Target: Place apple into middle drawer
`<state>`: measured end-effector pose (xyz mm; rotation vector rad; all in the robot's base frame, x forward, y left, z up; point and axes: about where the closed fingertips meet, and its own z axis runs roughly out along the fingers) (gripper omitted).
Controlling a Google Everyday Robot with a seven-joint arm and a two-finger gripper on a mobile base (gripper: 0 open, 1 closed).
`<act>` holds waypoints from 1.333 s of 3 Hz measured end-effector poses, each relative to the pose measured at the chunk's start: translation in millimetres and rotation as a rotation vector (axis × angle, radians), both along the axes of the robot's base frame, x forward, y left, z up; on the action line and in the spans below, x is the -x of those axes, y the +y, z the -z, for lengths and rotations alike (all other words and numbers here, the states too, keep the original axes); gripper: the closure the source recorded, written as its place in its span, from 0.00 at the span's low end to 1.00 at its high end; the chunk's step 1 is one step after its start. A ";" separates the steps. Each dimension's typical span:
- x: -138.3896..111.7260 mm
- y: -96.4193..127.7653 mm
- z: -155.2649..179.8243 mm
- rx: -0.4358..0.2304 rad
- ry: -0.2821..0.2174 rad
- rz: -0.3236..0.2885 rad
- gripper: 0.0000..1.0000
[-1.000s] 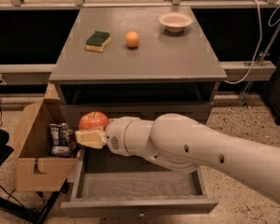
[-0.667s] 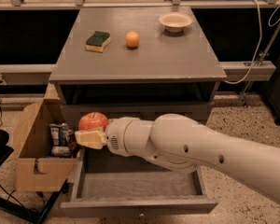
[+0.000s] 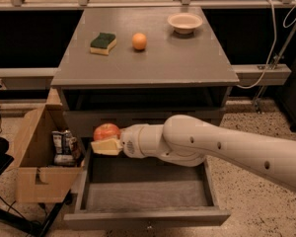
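A grey cabinet [image 3: 153, 63] is seen from above and in front, with its drawer [image 3: 148, 195] pulled out and bare inside. A white arm [image 3: 227, 149] is reached in from the right, and the gripper [image 3: 105, 141] is placed over the drawer's back left corner. The gripper is closed on the apple [image 3: 107, 131], which is held clear of the drawer floor. 1 pale finger [image 3: 106, 147] is visible beneath it and the other is hidden. The apple is judged firm, smooth and moderately heavy, so it may slip from a light pinch, roll once released, and bruise if dropped. A hold across its widest part is judged best, and a low release close to the floor is advised. On the cabinet top are set 1 sponge [image 3: 103, 43], 1 orange [image 3: 139, 41] and 1 bowl [image 3: 185, 22], all well apart from the arm. A cardboard box [image 3: 32, 147] with packets inside is seen just beside the drawer's left wall.
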<state>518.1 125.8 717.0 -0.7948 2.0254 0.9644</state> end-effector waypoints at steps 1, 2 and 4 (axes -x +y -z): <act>-34.6 -19.1 41.7 -0.022 -0.041 -0.112 1.00; -61.2 -43.8 94.3 -0.067 -0.041 -0.205 1.00; -65.9 -77.7 191.1 -0.188 0.015 -0.222 1.00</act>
